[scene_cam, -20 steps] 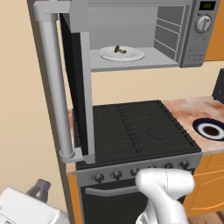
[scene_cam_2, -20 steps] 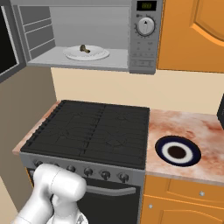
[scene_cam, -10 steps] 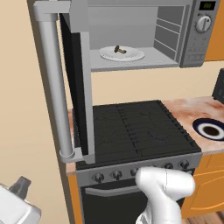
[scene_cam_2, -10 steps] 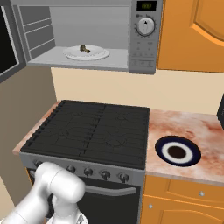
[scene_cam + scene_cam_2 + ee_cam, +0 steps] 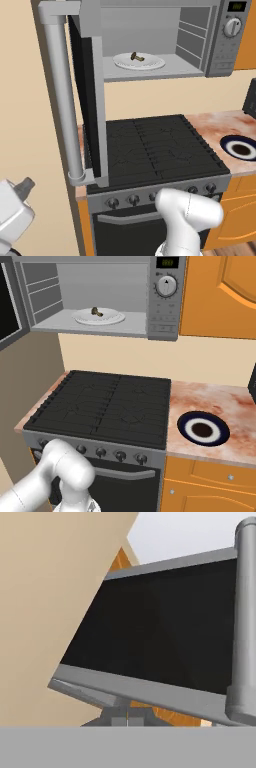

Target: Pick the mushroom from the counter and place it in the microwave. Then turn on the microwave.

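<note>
The microwave point(image 5: 222, 50) point(image 5: 165, 311) stands open above the stove. Its door point(image 5: 92, 100) point(image 5: 165, 627) swings out to the left, with the long grey handle point(image 5: 62, 100) point(image 5: 245, 612) on its outer edge. Inside, the small brown mushroom point(image 5: 135, 56) point(image 5: 95, 311) lies on a white plate point(image 5: 150, 63) point(image 5: 112, 318). My gripper point(image 5: 24, 186) point(image 5: 126, 718) is low at the left, outside the door and below its lower edge, shut and holding nothing. The hand view looks up at the door's dark glass.
A black stove top point(image 5: 150, 150) point(image 5: 105, 406) with a row of knobs sits under the microwave. To its right is the speckled counter point(image 5: 225, 125) point(image 5: 220, 401) with a dark-rimmed round dish point(image 5: 241, 148) point(image 5: 202, 429). The microwave's round knob point(image 5: 232, 26) point(image 5: 165, 286) is on its right panel.
In the left base view my hand has moved left and then a little upward at the lower left. The mushroom, the plate and the door have stayed still.
</note>
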Tool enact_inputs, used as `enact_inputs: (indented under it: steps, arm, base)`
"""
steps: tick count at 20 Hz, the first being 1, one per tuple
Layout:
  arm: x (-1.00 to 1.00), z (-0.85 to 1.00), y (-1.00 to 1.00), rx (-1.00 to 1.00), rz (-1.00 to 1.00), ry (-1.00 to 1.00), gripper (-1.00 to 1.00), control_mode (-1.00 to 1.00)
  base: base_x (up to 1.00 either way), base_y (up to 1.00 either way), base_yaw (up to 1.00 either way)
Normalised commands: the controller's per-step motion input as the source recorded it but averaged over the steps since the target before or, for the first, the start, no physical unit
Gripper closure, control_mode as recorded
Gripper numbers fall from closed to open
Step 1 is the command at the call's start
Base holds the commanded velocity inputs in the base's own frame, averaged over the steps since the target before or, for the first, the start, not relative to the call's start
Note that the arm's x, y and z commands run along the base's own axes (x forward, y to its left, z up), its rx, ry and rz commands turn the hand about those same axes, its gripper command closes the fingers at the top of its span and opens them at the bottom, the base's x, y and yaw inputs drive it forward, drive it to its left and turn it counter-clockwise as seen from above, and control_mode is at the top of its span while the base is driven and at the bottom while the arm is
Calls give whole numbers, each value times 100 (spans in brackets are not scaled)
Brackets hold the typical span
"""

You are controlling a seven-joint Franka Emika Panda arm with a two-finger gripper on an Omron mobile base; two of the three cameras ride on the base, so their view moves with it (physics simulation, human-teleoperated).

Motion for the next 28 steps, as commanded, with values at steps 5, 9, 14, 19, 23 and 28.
enact_inputs:
  steps: [5,9,14,19,23,28]
  arm:
    - [54,8,0,0,-16,0,100,-100]
    - [46,15,0,0,-16,0,100,-100]
    - [8,27,-8,0,-15,0,100,-100]
    - [0,34,-36,0,-18,0,100,-100]
    - [0,33,-52,0,-17,0,100,-100]
    - [-1,22,-62,0,-12,1,100,-100]
  base:
    - [0,0,0]
    - [0,0,0]
    - [0,0,0]
    - [0,0,0]
    - [0,0,0]
    - [0,0,0]
